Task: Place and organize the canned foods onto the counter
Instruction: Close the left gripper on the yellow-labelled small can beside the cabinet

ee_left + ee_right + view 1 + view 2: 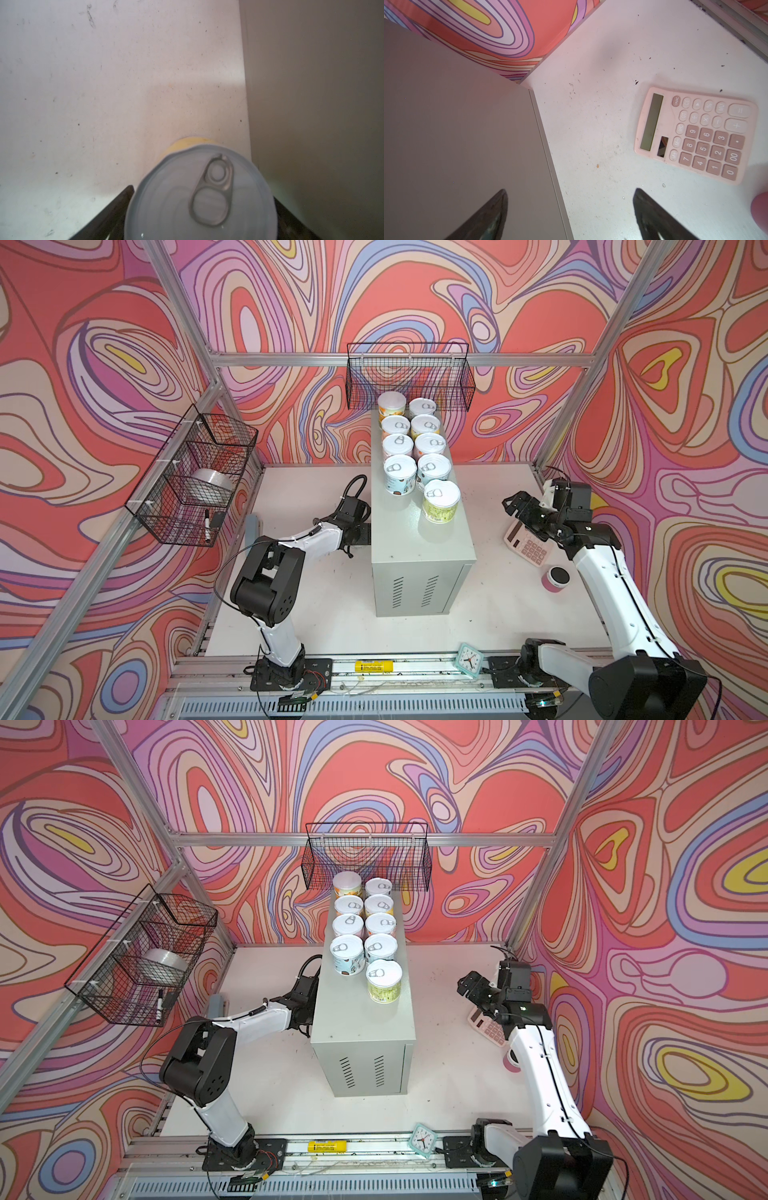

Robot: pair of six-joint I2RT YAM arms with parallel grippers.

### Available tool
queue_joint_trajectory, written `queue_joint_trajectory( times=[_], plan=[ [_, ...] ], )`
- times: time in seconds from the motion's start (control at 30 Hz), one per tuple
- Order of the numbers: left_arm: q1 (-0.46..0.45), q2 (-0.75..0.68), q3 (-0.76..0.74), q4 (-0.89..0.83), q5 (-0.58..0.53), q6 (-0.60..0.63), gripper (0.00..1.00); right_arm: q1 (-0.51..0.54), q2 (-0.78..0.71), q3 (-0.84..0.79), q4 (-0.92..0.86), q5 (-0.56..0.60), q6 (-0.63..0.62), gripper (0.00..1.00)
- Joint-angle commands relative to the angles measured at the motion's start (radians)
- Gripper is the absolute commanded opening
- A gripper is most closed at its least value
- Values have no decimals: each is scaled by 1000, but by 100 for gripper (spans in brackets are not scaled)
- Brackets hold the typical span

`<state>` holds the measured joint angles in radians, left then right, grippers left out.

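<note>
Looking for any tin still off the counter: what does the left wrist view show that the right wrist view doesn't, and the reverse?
Only the left wrist view: a short yellow-labelled tin with a silvery pull-tab lid, between the open fingers of the left claw. Only the right wrist view: the open, empty right claw and a flat pink plastic calculator lying on the table. Both: the white tabletop and a wall of the tall light-grey metal box.

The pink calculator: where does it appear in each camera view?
Top view: calculator on the table, right of the grey box.
Top view: calculator likewise right of the box.
Left wrist: not in it.
Right wrist: calculator flat on the table, apart from the box.
Shared landmark: the grey box, in all four.
</note>
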<state>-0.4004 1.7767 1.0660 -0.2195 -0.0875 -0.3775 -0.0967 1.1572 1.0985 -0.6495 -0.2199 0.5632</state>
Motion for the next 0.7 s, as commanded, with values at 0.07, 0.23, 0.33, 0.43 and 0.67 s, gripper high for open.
queue_joint_trajectory(
  times=[0.07, 0.23, 0.33, 0.43, 0.67],
  plan=[
    [-2, 57, 54, 13, -12, -21, 85, -1, 18, -24, 28, -10, 0, 97],
    [4, 90, 61, 25, 0, -42, 73, -1, 22, -25, 31, -8, -5, 97],
    [4, 96, 56, 24, -5, -51, 60, -1, 24, -25, 31, -6, -7, 97],
    [5, 88, 38, 19, -22, -56, 40, -1, 31, -28, 33, -11, -5, 97],
    [8, 15, 0, -65, -85, -43, 0, -1, 37, -44, 51, -36, 6, 96]
  ],
)
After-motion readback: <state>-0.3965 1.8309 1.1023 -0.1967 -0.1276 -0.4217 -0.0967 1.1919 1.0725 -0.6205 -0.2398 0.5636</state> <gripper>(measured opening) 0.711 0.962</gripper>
